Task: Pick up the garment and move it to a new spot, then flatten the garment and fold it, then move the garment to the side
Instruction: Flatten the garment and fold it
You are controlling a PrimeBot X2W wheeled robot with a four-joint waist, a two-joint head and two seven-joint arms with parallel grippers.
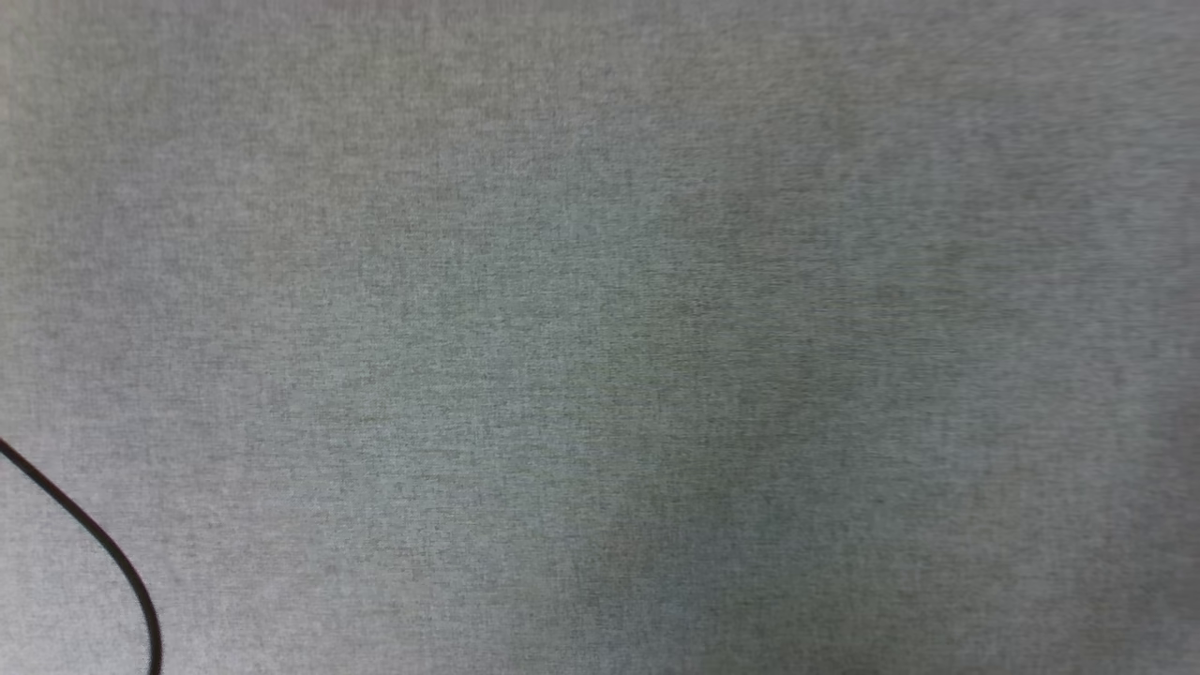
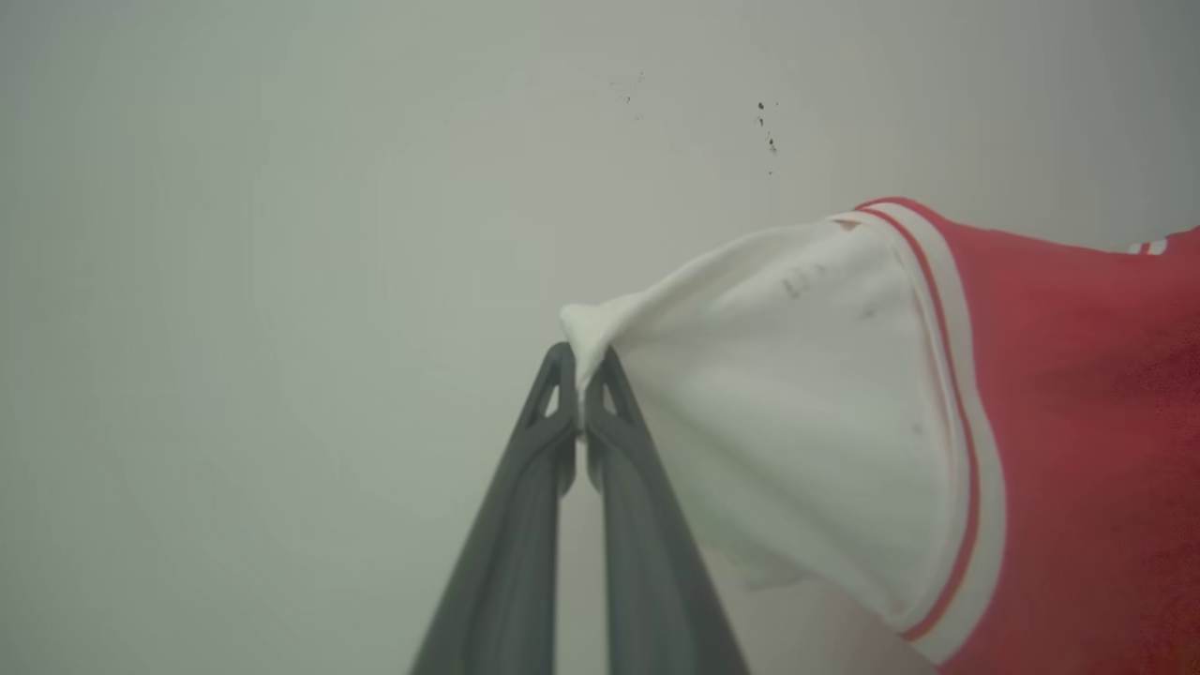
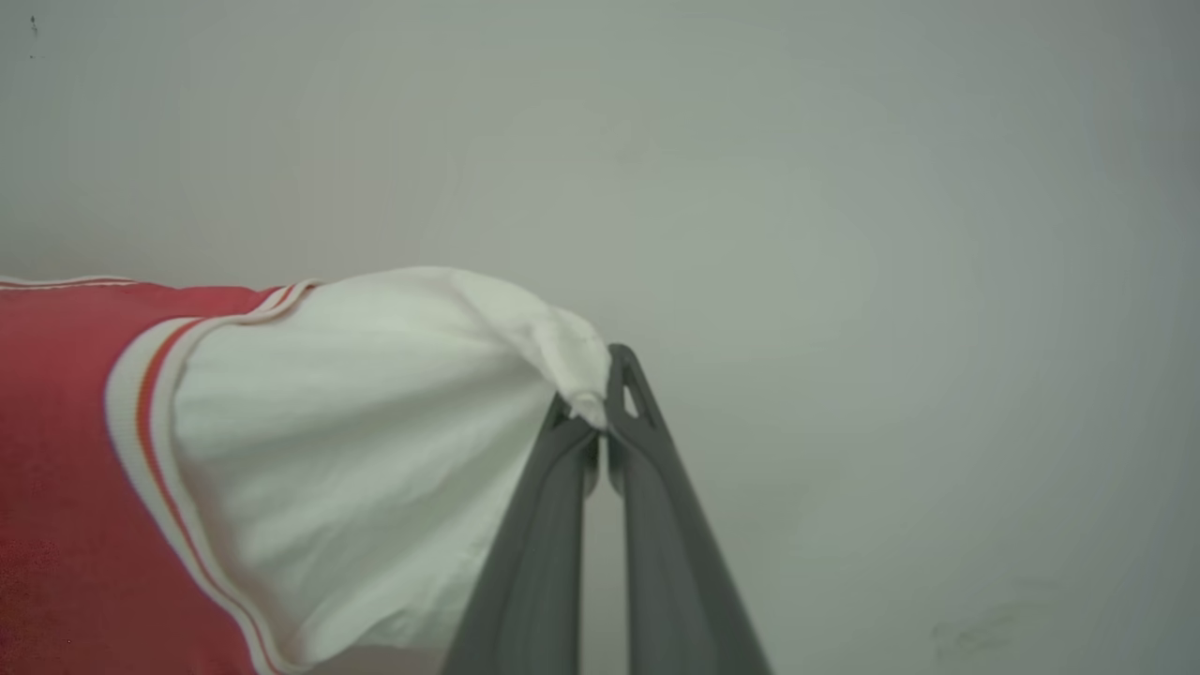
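Grey cloth-textured surface (image 1: 600, 281) under the head camera, evenly lit. Thin black cable (image 1: 103, 548) curves across its lower left corner.

Left wrist camera: left claw (image 2: 583, 370) is closed tight, tips pinching a bunched corner of a white sleeve (image 2: 797, 422). The cloth pokes up just past the tips. From there the sleeve fans out to that view's right, ending in red-and-white striped trim (image 2: 966, 450), then the red body of the garment (image 2: 1087, 422). Background is a plain pale wall (image 2: 234, 281) with a few dark specks (image 2: 767, 131).

Right wrist camera: right claw (image 3: 595, 389) is likewise clamped, gripping the tip of the other white sleeve (image 3: 356, 450). A small wad of cloth sits at the fingertips. This sleeve spreads to that view's left, into the striped band and red cloth at the frame edge.

So I have the garment held up off any surface, one sleeve in each claw, red body stretched between the two. I can't make out the chest lettering from either wrist.
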